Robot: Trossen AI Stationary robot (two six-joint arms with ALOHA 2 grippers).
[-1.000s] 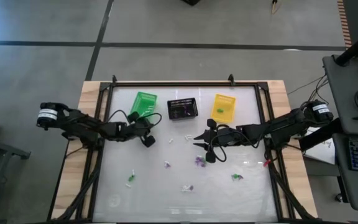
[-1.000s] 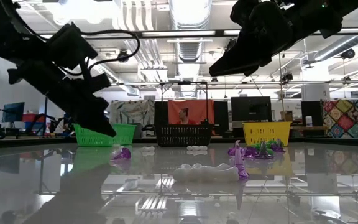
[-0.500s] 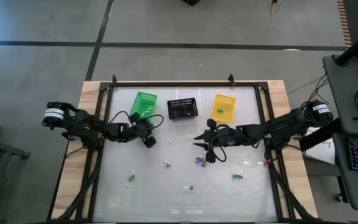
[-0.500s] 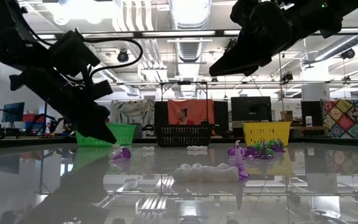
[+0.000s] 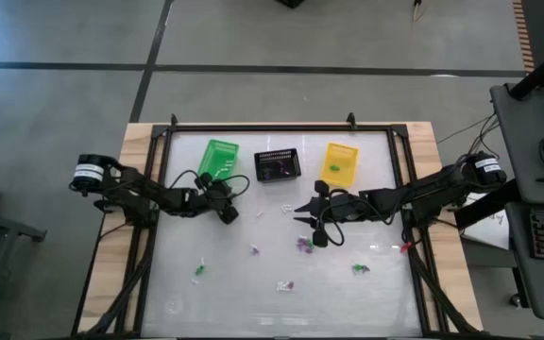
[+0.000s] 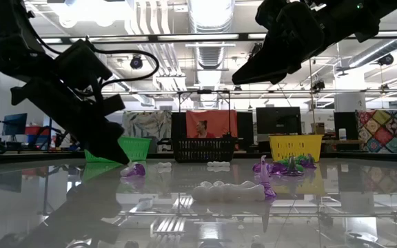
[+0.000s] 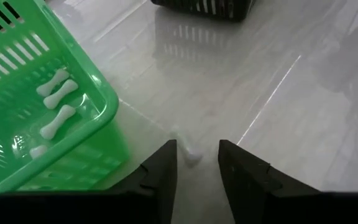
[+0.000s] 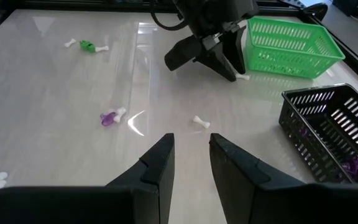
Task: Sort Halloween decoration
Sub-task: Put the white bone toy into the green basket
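Tiny Halloween trinkets lie scattered on the glossy white table: a purple one (image 5: pixel 302 246), a green one (image 5: pixel 196 274) and a white-and-purple one (image 5: pixel 284 285). My left gripper (image 5: pixel 226 212) stands open, slanting down beside the green basket (image 5: pixel 217 158). A small white bone (image 7: pixel 191 154) lies on the table between its fingertips; neither finger seems to touch it. More white bones (image 7: pixel 57 92) lie inside that basket. My right gripper (image 5: pixel 312 218) hovers open above mid-table near the purple trinket, with nothing between its fingers (image 8: pixel 160 163).
A black basket (image 5: pixel 277 165) with purple trinkets (image 8: pixel 355 165) and a yellow basket (image 5: pixel 338 162) stand along the far side, right of the green one. A green trinket (image 5: pixel 359 268) lies nearer the front right. A picture of a person (image 6: pixel 202 128) hangs in the room beyond the table.
My left gripper has sunk a little toward the table beside the green basket, and the arm behind it has drawn in toward the table's middle. My right gripper has stayed still.
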